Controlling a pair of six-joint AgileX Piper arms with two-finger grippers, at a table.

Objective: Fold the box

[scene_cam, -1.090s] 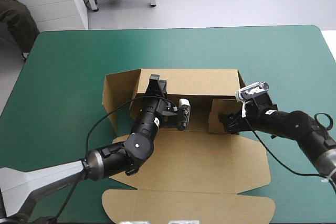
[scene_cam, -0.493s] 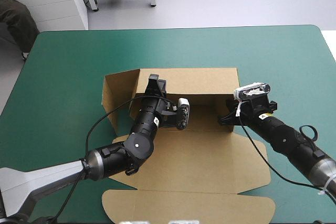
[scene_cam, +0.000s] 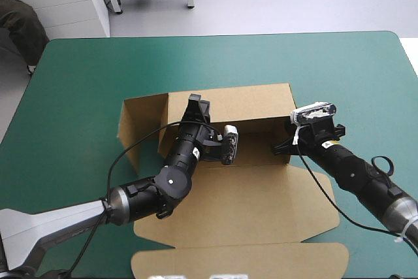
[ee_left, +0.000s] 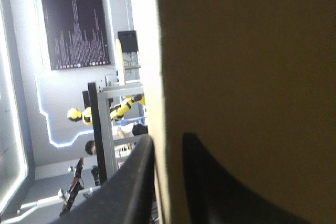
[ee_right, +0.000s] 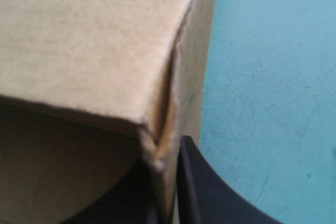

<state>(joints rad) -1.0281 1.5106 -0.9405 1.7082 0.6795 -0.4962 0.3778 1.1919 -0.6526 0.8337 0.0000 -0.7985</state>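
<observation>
box (scene_cam: 248, 194) back wall raised | left tool (ee_left: 167, 138) opening at back wall | right tool (ee_right: 165, 153) pinching right corner

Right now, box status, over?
Left tool opening at the box. Right tool shut on its corner. Walls raised, lid flat. Nothing blocking.

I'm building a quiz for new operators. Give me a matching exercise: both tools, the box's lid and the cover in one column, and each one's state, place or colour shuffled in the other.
Column one
1. left tool
2. right tool
3. lid
4. cover

Column two
a. teal-green
b. shut on the right corner of the box
c. flat, on the table's near side
d. opening at an upright wall toward the box's left end

Pairs: 1-d, 2-b, 3-c, 4-a
</observation>
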